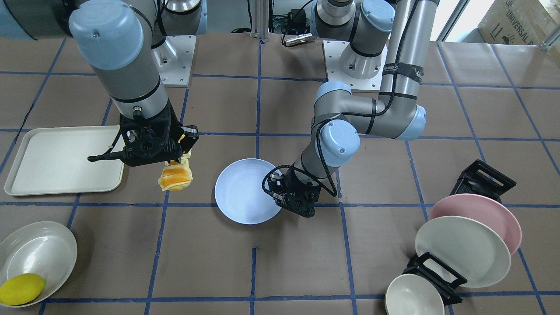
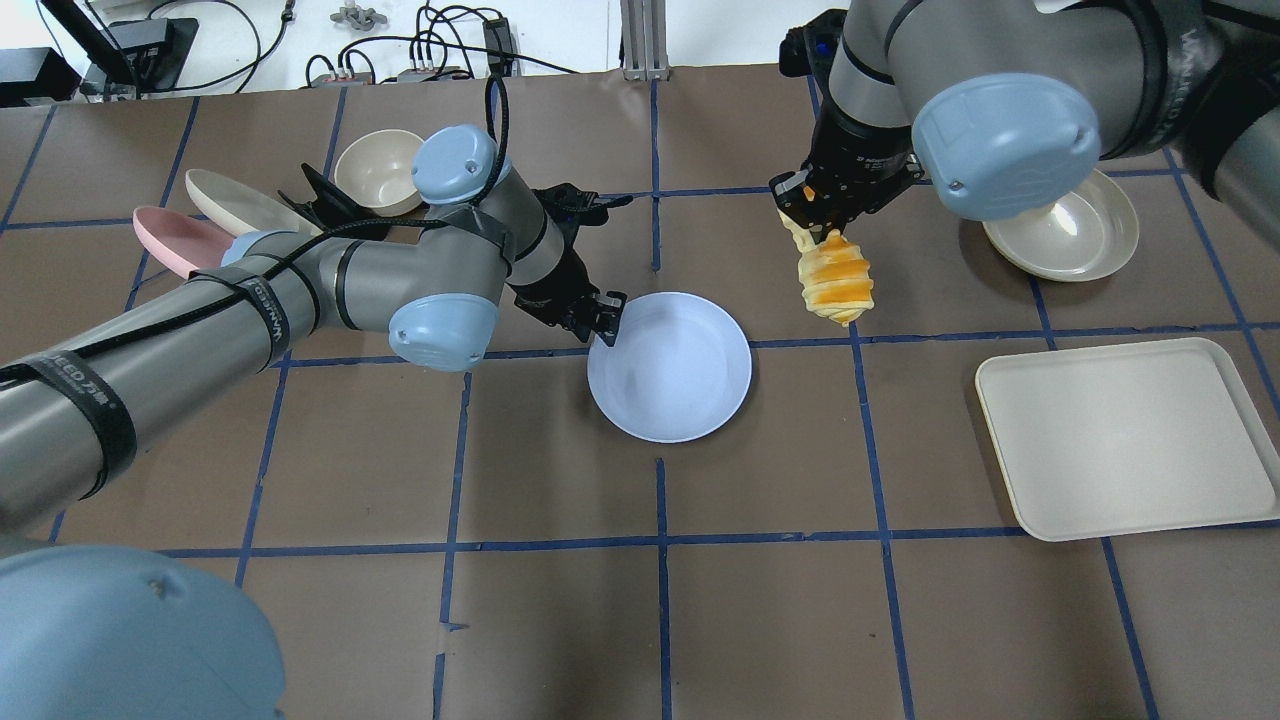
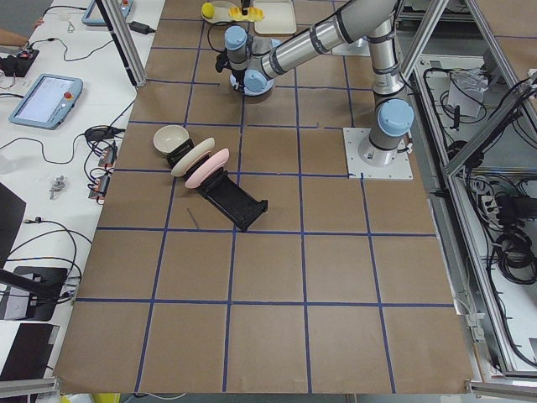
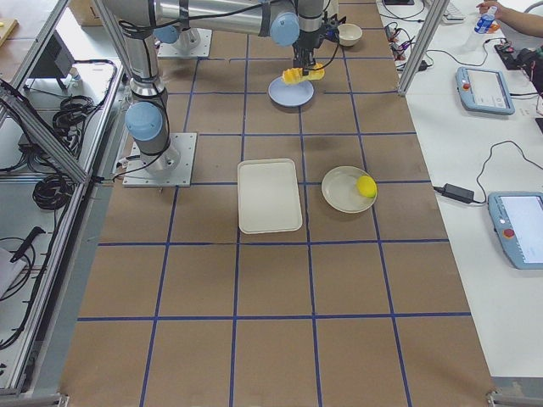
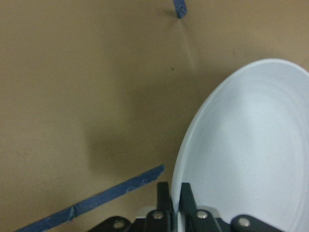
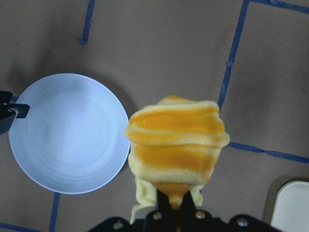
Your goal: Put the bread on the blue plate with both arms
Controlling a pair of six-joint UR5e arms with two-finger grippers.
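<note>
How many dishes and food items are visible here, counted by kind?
Plates: 3 (blue plate, pink plate, cream plate)
Bowls: 2 (large bowl, small bowl)
Tray: 1
Bread: 1
Lemon: 1
Total: 8

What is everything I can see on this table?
Blue plate: 1, pale blue, table centre.
Bread: 1, orange-golden, hanging from right jaws, beside blue plate.
Tray: 1, cream, robot's right.
Bowl: 1, cream, beyond tray.
Lemon: 1, yellow, in that bowl.
Pink plate: 1, racked, robot's left.
Cream plate: 1, racked beside it.
Small bowl: 1, cream, rack's end.
Rack: 1, black, robot's left.
Left arm: 1, silver, jaws opening at blue plate's rim.
Right arm: 1, silver, jaws shut on bread.
</note>
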